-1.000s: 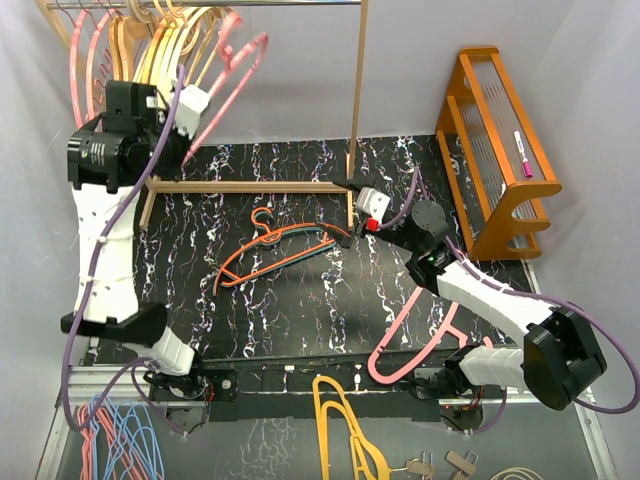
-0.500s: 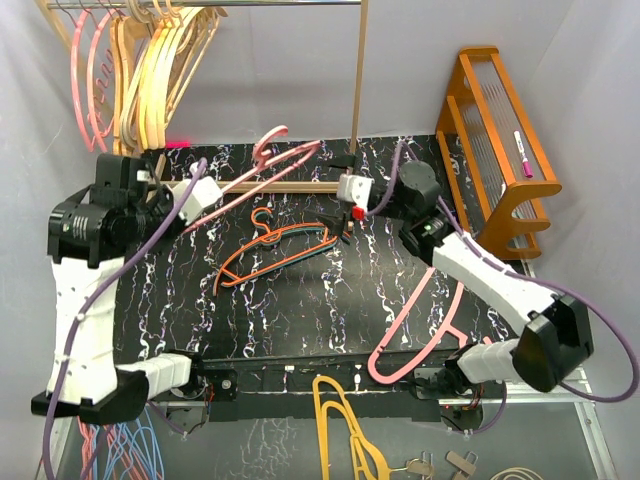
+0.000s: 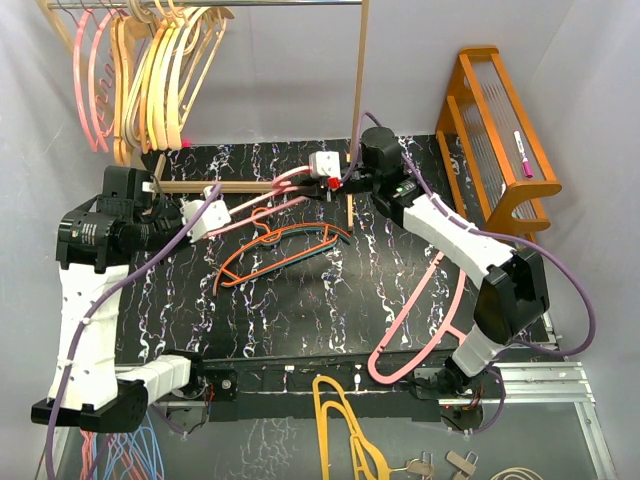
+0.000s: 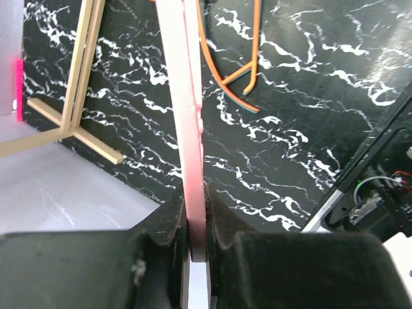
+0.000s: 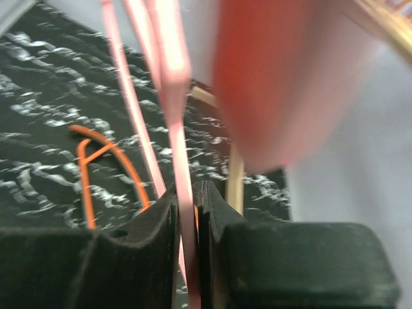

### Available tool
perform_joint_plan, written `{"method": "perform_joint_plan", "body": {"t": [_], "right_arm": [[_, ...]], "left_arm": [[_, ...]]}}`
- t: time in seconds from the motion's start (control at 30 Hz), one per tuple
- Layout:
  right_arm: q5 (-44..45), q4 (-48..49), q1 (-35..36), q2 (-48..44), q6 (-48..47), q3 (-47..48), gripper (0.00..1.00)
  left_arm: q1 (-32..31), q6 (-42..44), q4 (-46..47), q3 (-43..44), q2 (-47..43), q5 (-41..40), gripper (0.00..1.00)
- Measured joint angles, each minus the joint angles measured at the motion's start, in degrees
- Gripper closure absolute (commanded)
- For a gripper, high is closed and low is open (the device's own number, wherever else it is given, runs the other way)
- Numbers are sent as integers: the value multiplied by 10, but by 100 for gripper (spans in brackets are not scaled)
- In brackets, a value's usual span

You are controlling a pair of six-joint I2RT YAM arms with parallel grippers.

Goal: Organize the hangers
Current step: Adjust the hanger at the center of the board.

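Observation:
A pink hanger (image 3: 268,195) hangs well above the black mat between both grippers. My left gripper (image 3: 226,214) is shut on one end; in the left wrist view the pink strip (image 4: 185,116) runs straight out from the clamped left gripper (image 4: 196,219). My right gripper (image 3: 310,186) is shut on the other end, and the pink strip (image 5: 175,122) sits pinched in the right gripper (image 5: 188,206). An orange hanger and a teal hanger (image 3: 283,250) lie together mid-mat. Another pink hanger (image 3: 420,310) lies at the right. Several pink, tan and yellow hangers (image 3: 150,70) hang on the rail.
The wooden rack's post (image 3: 358,100) and base bar (image 3: 240,186) stand right behind the held hanger. An orange wooden rack (image 3: 500,150) stands at the right. A mustard-yellow hanger (image 3: 340,420) and a blue-and-pink bunch (image 3: 110,435) lie beyond the mat's front edge.
My left arm brought the pink hanger down from the rail to a place still well above the mat. My right arm swung up and left to the hanger's other end and closed on it.

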Motion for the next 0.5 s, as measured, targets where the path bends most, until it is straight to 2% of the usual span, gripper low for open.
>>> {"method": "perform_joint_plan", "body": {"t": [0.17,0.37,0.5], "right_arm": [[-73,-63,-10,2,-10,-15,92],[-127,-66,-46,-39,10,-106,92],[-153,-43,-76,-104,40,-185,92]], "left_arm": [[7,16,13,-20,4,0,100],[6,16,69,-114,-9,72,74],[3,7,124,-169,-31,154,65]]}}
